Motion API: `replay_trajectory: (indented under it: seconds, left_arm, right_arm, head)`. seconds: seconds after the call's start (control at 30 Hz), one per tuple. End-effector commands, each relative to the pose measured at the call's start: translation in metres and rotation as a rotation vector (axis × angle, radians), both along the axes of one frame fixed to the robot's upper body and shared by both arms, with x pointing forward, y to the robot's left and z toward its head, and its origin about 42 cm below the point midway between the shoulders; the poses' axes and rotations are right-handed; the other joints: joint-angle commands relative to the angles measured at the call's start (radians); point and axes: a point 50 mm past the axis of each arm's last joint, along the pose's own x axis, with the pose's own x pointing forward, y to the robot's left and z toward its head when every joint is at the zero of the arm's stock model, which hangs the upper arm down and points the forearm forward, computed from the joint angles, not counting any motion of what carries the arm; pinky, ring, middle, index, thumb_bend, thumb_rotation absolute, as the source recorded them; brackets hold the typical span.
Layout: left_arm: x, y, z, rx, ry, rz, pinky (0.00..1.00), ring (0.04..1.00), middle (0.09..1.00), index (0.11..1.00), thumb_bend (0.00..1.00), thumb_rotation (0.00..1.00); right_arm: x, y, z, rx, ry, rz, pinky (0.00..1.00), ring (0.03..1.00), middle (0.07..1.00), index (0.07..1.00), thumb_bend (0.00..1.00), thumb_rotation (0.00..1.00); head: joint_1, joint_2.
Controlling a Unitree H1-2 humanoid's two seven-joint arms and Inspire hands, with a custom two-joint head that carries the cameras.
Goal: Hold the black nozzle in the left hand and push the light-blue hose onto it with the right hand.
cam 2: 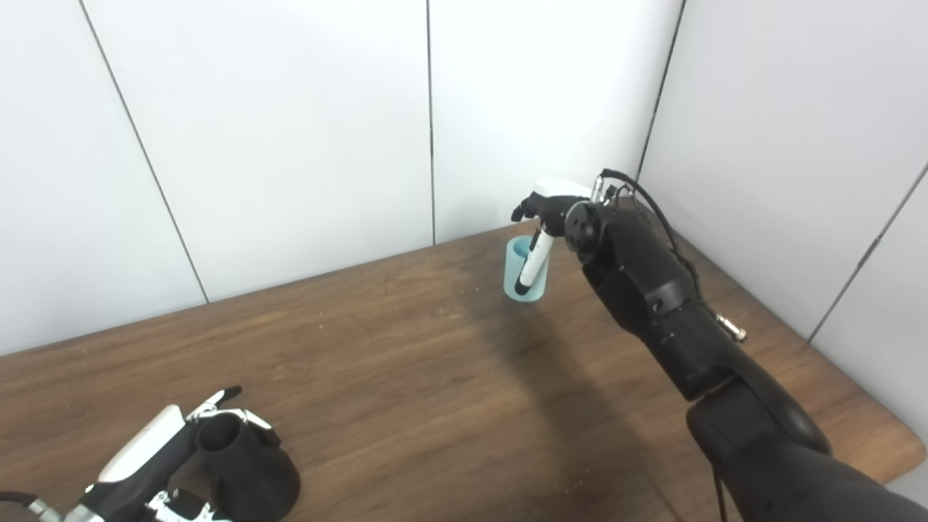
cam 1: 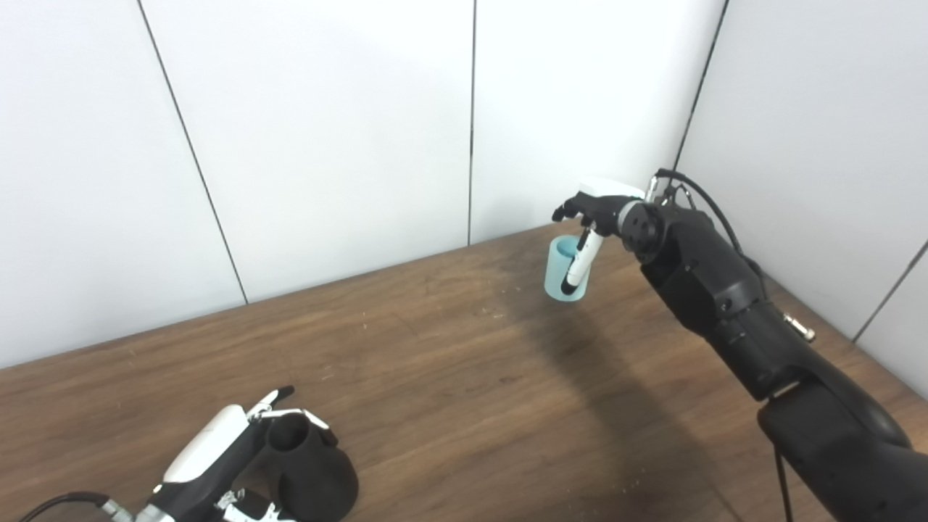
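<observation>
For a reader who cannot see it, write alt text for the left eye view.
The right hand, reaching to the far side of the wooden table, has its open fingers close to a light-blue hose piece standing upright. Near the bottom left edge, the left hand grips a black nozzle resting on the table, far apart from the hose.

Bright, even light overhead; the white walls [cam 1: 326, 145] are nearly washed out. A soft broad shadow crosses the counter [cam 1: 449, 348] beneath the right arm [cam 1: 725, 304]. Focus is sharp throughout.
</observation>
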Motion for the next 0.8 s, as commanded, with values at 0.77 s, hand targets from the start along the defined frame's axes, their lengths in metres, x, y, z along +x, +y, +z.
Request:
replay_trajectory:
  seconds: [0.77]
  left_arm:
    - [-0.026,0.041,-0.044,0.224,0.185,0.026,1.00,0.601,0.475,0.487,0.53,0.00]
  right_arm:
    - [0.006,-0.005,0.008,-0.001,-0.039,-0.003,0.68,0.781,0.800,0.768,0.83,0.01]
  head:
    - [0.001,0.020]
